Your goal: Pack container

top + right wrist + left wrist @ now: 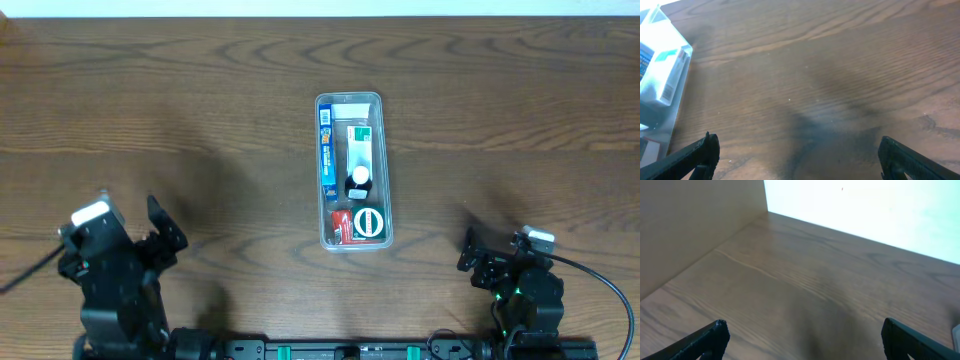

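The clear plastic container (382, 170) lies lengthwise at the table's middle, white label at its far end. Inside it are a narrow blue box (326, 152), a white and green box (359, 150), a round white cap (359, 176), a round green and white item (369, 221) and a red packet (340, 226). My left gripper (163, 232) is open and empty at the front left, far from the container. My right gripper (478, 256) is open and empty at the front right. The right wrist view shows the container's corner (680, 75) at its left edge.
The wooden table (200, 120) surrounds the container. The left wrist view shows bare wood (805, 280), a pale wall beyond the far edge and a bit of the container at its right edge. Dark shadows of the arms lie on the wood below each gripper.
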{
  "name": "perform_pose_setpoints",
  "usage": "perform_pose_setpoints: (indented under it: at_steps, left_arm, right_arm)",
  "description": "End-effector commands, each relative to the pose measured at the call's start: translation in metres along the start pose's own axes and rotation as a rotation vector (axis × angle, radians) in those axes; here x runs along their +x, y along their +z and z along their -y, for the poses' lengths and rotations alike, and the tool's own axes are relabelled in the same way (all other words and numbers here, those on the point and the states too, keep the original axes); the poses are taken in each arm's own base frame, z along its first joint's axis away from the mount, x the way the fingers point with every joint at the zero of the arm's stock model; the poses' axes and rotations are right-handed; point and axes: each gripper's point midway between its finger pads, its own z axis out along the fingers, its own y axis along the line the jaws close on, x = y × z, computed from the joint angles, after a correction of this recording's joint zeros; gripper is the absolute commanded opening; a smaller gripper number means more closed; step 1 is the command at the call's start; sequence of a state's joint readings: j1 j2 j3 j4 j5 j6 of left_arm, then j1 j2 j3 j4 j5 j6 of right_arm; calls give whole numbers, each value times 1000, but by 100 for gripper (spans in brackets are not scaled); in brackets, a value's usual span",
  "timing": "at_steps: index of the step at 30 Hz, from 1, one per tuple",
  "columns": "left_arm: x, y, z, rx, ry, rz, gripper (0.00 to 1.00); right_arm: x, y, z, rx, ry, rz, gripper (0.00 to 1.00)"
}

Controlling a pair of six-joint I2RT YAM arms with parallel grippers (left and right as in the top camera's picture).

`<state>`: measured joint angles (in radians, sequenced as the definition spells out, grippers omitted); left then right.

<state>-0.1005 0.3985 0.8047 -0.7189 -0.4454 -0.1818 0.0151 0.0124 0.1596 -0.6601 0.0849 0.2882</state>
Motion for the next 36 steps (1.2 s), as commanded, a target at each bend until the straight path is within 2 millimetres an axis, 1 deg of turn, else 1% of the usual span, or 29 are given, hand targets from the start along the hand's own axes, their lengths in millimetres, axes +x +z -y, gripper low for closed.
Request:
perform_pose_setpoints:
  at_steps: [1, 5, 10, 19, 29, 33, 36]
  left_arm:
    - [5, -5, -7, 0, -19, 56, 98]
    - [16, -10, -12, 9, -39, 92, 98]
    - [23, -15, -17, 18, -59, 126, 98]
    - [38, -17, -22, 28, -82, 166, 98]
    - [53, -6, -19, 19, -61, 129, 98]
    - [65, 1, -18, 13, -44, 100, 98]
    - [77, 12, -15, 8, -33, 78, 98]
  right_arm:
    - [-1, 0, 2, 6, 19, 8, 99]
    - [-1, 0, 2, 6, 19, 8, 99]
    - [-1, 0, 2, 6, 19, 8, 99]
    - [-1, 0, 2, 6, 19, 8, 99]
    - [-1, 0, 2, 6, 19, 8, 99]
    - [-1, 0, 2, 6, 19, 8, 99]
    - [-1, 0, 2, 6, 19, 8, 99]
